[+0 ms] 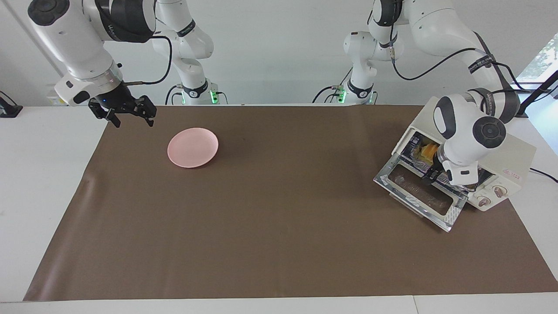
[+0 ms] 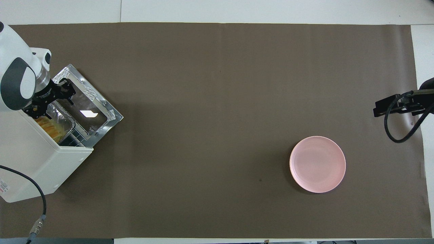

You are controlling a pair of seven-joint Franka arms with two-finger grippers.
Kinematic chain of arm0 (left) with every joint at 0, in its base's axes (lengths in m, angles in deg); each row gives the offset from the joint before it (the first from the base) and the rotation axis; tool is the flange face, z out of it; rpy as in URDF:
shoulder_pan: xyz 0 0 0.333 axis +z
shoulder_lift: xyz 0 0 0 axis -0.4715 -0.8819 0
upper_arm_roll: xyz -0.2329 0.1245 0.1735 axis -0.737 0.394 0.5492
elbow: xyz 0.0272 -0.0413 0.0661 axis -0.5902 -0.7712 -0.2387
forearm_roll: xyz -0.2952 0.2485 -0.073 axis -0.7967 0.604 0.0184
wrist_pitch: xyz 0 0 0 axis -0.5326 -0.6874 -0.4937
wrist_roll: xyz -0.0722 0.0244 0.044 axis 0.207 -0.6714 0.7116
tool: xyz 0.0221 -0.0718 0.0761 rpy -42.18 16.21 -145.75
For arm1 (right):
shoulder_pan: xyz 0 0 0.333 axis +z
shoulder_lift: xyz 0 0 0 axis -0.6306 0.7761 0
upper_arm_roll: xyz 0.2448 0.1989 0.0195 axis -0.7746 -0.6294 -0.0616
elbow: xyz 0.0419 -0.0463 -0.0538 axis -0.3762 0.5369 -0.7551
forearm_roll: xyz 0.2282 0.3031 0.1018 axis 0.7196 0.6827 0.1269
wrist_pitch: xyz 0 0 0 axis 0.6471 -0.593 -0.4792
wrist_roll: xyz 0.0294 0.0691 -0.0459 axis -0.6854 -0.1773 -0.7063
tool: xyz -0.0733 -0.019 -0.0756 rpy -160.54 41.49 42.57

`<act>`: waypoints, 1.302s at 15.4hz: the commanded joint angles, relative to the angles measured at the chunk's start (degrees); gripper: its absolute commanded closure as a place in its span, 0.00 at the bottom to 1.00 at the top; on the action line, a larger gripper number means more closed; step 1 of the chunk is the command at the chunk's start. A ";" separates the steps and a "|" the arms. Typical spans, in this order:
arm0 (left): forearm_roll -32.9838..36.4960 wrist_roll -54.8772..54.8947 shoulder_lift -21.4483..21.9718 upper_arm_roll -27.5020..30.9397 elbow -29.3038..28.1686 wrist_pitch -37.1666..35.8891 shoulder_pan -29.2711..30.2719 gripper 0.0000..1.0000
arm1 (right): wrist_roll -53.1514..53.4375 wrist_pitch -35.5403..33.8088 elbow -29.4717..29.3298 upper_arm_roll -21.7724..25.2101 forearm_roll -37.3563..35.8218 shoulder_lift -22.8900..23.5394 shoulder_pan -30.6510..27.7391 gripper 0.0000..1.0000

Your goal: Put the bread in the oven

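The cream-white oven (image 1: 512, 155) (image 2: 30, 159) stands at the left arm's end of the table, its glass door (image 1: 418, 194) (image 2: 90, 101) dropped open. The golden-yellow bread (image 1: 429, 151) (image 2: 51, 127) lies inside on a crinkled foil tray (image 2: 65, 119), partly hidden by the oven's top. My left gripper (image 1: 431, 174) (image 2: 51, 101) hangs just outside the oven's mouth, over the door's hinge edge, open and holding nothing. My right gripper (image 1: 129, 118) (image 2: 390, 105) waits open above the mat's edge at the right arm's end.
A round pink plate (image 1: 192, 147) (image 2: 317, 164) sits on the brown mat (image 1: 279, 226) toward the right arm's end. The oven's two knobs (image 1: 490, 196) face away from the robots, and its cable (image 2: 37, 200) trails off beside it.
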State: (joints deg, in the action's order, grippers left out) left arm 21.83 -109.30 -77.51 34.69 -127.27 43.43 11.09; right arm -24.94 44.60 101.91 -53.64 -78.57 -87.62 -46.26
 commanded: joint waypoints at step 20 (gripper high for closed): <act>-2.62 45.19 18.26 -3.31 -1.60 -13.25 0.33 0.00 | -1.15 -0.12 0.98 -0.35 -1.03 -1.13 -0.48 0.00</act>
State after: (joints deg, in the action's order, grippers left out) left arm 19.92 -65.67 -66.08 33.68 -122.16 29.91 9.34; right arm -24.94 44.60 101.91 -53.64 -78.57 -87.62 -46.26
